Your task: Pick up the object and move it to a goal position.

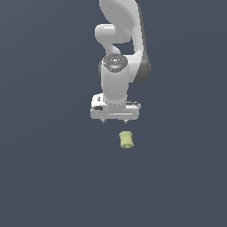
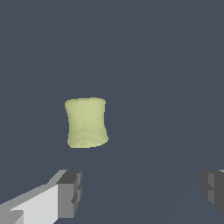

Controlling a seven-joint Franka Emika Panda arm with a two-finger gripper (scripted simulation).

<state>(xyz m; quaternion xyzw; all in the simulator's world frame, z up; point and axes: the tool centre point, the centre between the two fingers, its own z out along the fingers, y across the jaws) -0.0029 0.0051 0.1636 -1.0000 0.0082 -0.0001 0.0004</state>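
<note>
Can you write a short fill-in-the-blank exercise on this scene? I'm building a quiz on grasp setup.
1. The gripper has its fingers ____, with nothing between them.
2. The small spool-shaped cylinder is pale yellow-____.
3. In the exterior view, the cylinder appears ____ the gripper.
4. The gripper and the cylinder are not ____.

Missing words: open; green; below; touching

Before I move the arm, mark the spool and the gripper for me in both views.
Spool (image 1: pixel 126 140), exterior view: middle of its pale yellow-green body.
Spool (image 2: pixel 86 122), wrist view: center of its side, between the flared ends.
Gripper (image 1: pixel 114 120), exterior view: midway between the two fingertips.
Gripper (image 2: pixel 140 192), wrist view: open gap midway between the fingers.
</note>
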